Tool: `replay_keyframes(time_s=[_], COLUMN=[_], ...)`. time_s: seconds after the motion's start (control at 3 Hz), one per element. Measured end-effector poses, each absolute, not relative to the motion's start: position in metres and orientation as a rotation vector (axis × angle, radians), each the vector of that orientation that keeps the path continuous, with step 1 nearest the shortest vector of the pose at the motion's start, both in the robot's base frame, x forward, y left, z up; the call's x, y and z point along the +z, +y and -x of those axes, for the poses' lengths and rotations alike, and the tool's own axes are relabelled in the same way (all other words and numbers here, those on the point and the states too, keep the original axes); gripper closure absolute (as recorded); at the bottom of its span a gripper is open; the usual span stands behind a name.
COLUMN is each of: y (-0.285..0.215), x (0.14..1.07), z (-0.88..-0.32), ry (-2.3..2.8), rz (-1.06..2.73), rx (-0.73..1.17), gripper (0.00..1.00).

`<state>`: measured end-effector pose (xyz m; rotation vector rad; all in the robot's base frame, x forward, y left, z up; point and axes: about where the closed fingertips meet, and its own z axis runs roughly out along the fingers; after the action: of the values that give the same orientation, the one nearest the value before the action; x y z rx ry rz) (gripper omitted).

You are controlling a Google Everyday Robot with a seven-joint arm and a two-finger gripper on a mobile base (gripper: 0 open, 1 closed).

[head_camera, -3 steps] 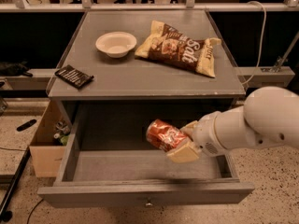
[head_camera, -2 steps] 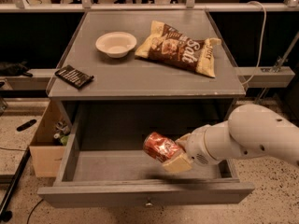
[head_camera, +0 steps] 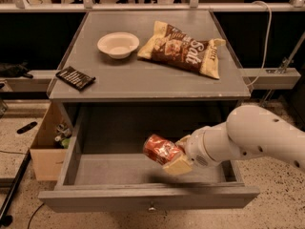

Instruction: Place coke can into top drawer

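The top drawer (head_camera: 143,197) is pulled out below the grey cabinet top, its grey floor bare, its small knob at the front middle. My gripper (head_camera: 174,157) reaches in from the right on a thick white arm and is shut on the coke can (head_camera: 160,149), a red dented can held on its side. The can hangs just above the drawer floor, right of the middle, inside the drawer's walls.
On the cabinet top (head_camera: 143,82) lie a white bowl (head_camera: 118,44), a brown-and-cream chip bag (head_camera: 183,48) and a dark flat packet (head_camera: 75,77). A tan cardboard box (head_camera: 47,144) with small items stands on the floor at the left of the drawer.
My gripper has carried the can down and to the left, lower into the open drawer. Everything on the cabinet top has stayed put.
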<state>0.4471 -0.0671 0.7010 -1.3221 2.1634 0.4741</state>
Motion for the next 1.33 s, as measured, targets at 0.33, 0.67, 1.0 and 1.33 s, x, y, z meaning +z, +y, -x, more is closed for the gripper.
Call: replay_keyframes(time_s=[0.33,0.67,1.0,1.33], y=[-0.059,-0.057,-0.06,-0.062], x=[0.686,0.655,0.634,0.615], z=[-0.462,-0.485,-0.499,-0.512], ry=[2.16,2.158,2.162,2.171], rz=[1.364,1.397,1.398,1.401], rx=[0.441,0.403,0.389,0.373], gripper=[1.0,1.0,1.0,0.97])
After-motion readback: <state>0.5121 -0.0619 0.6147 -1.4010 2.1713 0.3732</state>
